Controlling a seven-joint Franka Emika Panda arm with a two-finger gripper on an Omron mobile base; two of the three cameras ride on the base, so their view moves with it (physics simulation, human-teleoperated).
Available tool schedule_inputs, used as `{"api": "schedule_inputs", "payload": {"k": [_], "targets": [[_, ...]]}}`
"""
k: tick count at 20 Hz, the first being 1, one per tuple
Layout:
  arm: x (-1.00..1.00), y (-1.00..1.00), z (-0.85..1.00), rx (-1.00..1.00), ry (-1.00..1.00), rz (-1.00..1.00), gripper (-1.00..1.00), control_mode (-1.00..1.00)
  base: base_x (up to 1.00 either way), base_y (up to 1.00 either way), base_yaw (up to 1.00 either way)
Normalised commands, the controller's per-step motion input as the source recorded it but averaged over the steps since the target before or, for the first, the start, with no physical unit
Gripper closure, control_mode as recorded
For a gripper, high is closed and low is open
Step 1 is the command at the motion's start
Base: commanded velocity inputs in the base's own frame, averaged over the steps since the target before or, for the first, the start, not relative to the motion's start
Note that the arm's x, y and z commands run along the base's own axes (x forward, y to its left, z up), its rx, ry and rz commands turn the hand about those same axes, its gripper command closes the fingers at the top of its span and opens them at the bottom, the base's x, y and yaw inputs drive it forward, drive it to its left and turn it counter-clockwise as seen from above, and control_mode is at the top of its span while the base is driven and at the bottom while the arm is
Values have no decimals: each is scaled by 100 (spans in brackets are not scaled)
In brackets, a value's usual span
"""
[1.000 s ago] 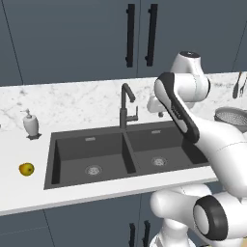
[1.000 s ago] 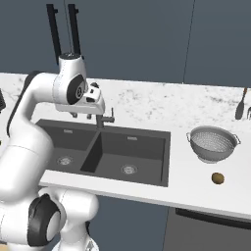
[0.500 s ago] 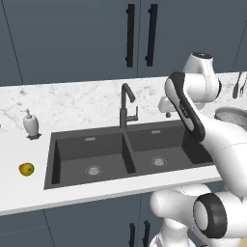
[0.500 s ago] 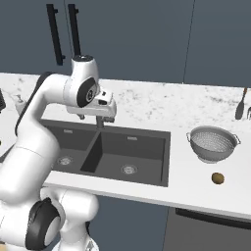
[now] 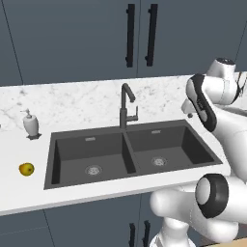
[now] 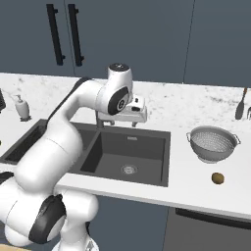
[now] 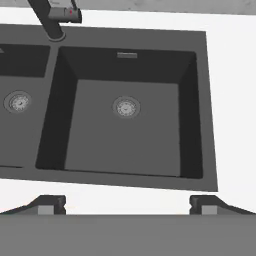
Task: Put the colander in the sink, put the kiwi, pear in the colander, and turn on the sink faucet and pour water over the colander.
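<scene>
1. Since a second ago the arm has swung toward the right end of the counter; its hand was over the faucet area and now sits above the right basin. Jaws have opened over that time.
2. Gripper (image 7: 127,205) is spread wide and empty; in the hand view its two dark fingertips (image 7: 50,204) stand far apart over the white counter edge in front of the sink.
3. Sink (image 6: 147,169): dark grey double basin, nothing in either basin, a round silver drain in each.
4. Sink faucet (image 5: 125,107) stands upright behind the divider between the basins; no stream visible.
5. Colander (image 6: 213,143) sits upright on the marble counter (image 6: 196,110), to the right of the sink, apart from its rim. Not in the sink yet.
6. Kiwi (image 6: 218,178) lies on the counter just in front of the colander, near the front edge, not touching it.
7. Pear (image 5: 26,169) lies on the counter left of the sink, well apart from the colander.
8. Soap bottle (image 5: 30,123) stands behind the pear, near the sink's left back corner.
9. Dark utensil (image 6: 240,104) hangs on the backsplash at the far right, above the counter.
</scene>
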Motion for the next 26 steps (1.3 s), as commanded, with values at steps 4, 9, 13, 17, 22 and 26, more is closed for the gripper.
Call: {"api": "schedule_inputs", "payload": {"k": [4,9,13,17,22,26], "targets": [[35,-90,-17,-5,0,0,-100,-100,0,0,0],[25,-89,-13,-6,0,0,-100,-100,0,0,0],[27,-74,-15,-8,0,0,-100,-100,0,0,0],[21,-69,-17,-6,0,0,-100,-100,0,0,0],[9,-69,-31,-6,0,0,-100,-100,0,0,0],[6,-58,-35,-7,0,0,-100,-100,0,0,0]]}}
